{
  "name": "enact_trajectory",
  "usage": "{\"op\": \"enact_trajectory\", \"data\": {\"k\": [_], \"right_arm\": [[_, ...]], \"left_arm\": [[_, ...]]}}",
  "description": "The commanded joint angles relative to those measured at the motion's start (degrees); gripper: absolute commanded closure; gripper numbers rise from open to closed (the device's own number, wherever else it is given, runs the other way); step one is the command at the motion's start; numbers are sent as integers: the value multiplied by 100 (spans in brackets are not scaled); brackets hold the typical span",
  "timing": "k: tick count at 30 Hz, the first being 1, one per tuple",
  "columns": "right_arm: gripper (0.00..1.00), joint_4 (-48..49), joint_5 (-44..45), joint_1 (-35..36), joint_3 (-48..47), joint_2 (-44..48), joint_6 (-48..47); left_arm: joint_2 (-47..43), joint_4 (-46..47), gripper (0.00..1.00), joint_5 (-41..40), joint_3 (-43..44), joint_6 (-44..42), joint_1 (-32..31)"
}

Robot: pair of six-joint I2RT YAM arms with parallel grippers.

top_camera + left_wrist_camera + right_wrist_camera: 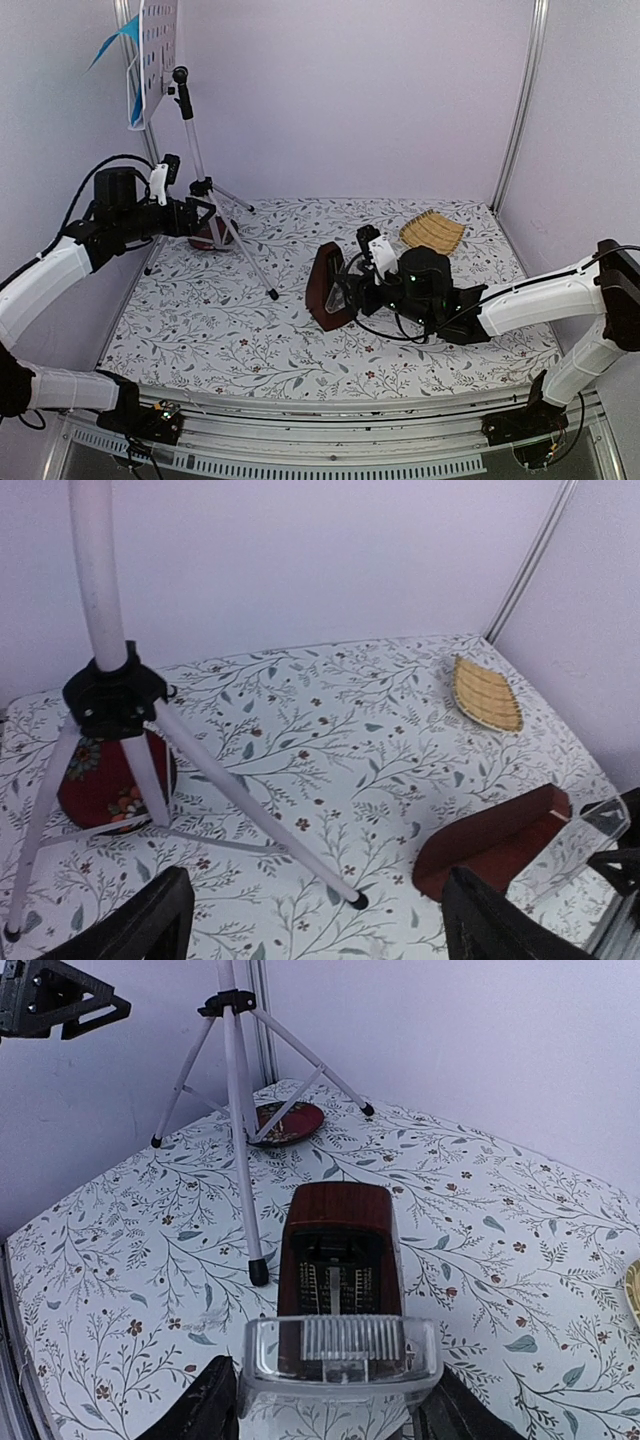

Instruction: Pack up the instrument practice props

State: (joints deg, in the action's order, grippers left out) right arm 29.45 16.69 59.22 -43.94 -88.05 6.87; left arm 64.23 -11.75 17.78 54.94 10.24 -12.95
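Right wrist: metronome (338, 1210) upright, scale face toward gripper.

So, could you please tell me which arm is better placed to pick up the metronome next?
Right. The right fingers sit at the metronome, which fills the right wrist view. The left fingers hover open well away from it, beside the music stand and its tripod legs.

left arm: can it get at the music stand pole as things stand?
Probably yes. The left pincer is open and faces the music stand pole with nothing between. The red dish sits low under the tripod legs, and the right pincer is off by the metronome.
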Motion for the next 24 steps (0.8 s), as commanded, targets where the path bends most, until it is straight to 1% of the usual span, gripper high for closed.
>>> {"op": "enact_trajectory", "data": {"k": [1,6,24], "right_arm": [[46,444,186,72,-229,-290,-273],[46,538,200,72,-324,-554,-478],[46,761,379,74,-331,-787,-837]], "left_arm": [[-213,-180,12,-809,-278,-563,44],[-258,-107,12,-699,-353,-571,42],[-191,-82,12,-653,-361,-551,38]]}}
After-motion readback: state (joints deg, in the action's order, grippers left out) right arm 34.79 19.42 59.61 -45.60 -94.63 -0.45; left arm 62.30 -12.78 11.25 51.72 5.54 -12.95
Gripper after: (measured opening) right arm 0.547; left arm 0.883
